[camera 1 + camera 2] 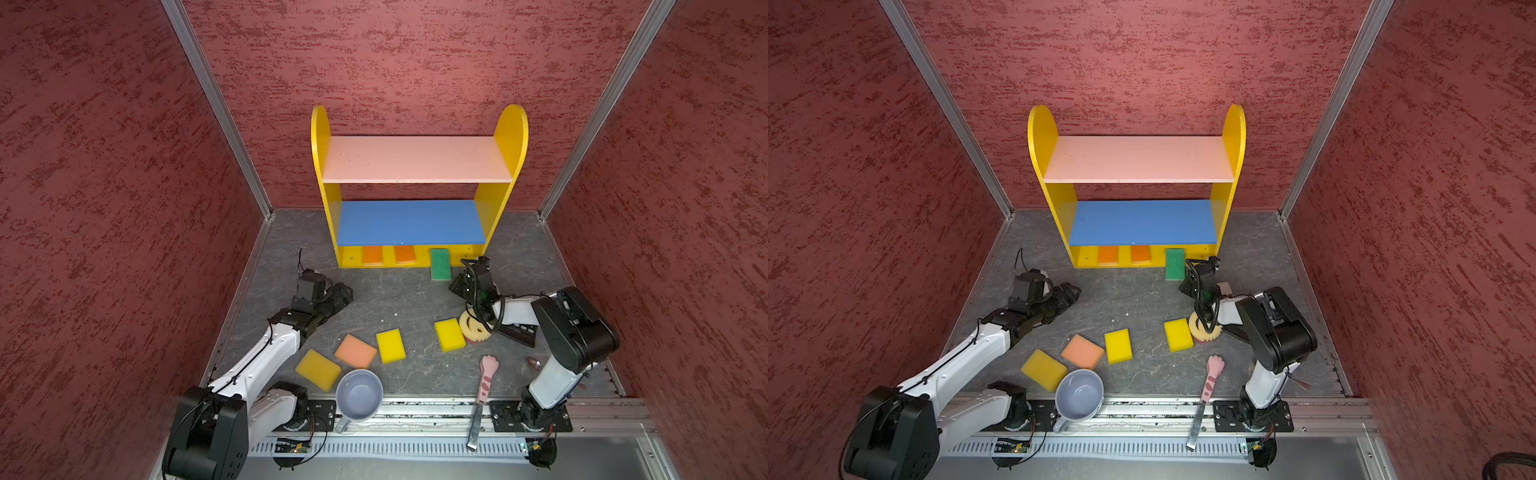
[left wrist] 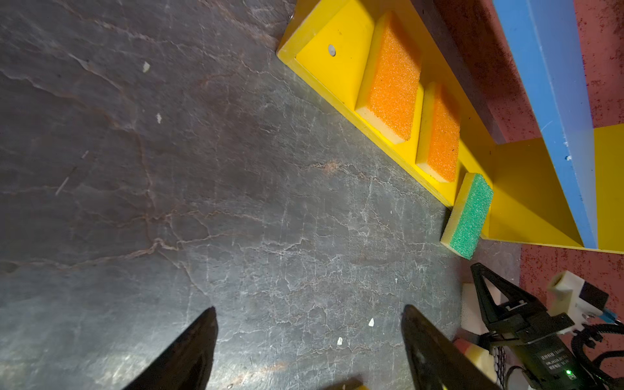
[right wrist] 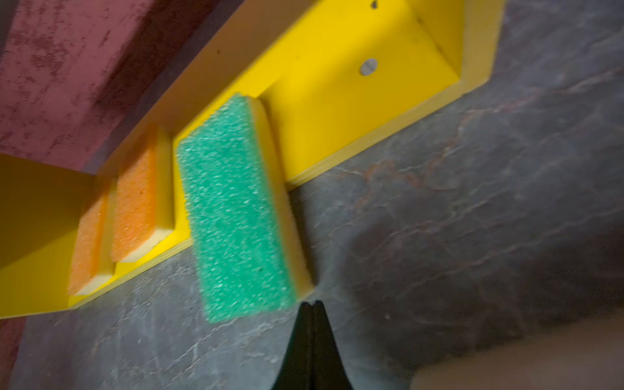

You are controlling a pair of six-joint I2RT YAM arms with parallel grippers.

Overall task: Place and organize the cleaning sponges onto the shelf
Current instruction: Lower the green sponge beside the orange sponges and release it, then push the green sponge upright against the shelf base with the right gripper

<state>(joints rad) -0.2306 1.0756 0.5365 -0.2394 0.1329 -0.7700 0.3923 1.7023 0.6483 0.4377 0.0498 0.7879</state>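
The right gripper (image 3: 312, 305) is shut tight with nothing between its jaws. Its tip sits right at the near corner of the green sponge (image 3: 236, 209), and whether the two touch I cannot tell. The left gripper (image 2: 309, 308) stands wide and holds nothing, low over bare tabletop (image 1: 395, 299) and pointing toward the shelf (image 1: 511, 133).

The tabletop is dark grey with pale, stone-like veins and a few light crumbs. Red rough-textured walls (image 1: 104, 187) close it in on three sides, joined by aluminium corner posts.

In both top views the shelf stands at the back against the far wall. The only sponges on it are on its yellow bottom board (image 1: 461, 254). There the two orange sponges (image 1: 372, 255) (image 1: 404, 254) lie side by side, a little apart. The green sponge lies to their right, its far end on the board and its near end hanging over the front edge down to the tabletop (so it sits tilted).

Nearer the front, loose on the tabletop, lie a yellow sponge (image 1: 318, 370), a peach sponge (image 1: 355, 351) touching it, a second yellow sponge (image 1: 390, 345) and a third yellow sponge (image 1: 449, 334). The round smiley sponge (image 1: 471, 326) is partly under the right arm. A pale block (image 1: 1224, 286) shows just behind the right gripper.

The grey-blue mug (image 1: 359, 395) stands mouth up at the front edge, just beside the first yellow sponge. The pink cat-paw tool (image 1: 488, 374) lies across the front rail.
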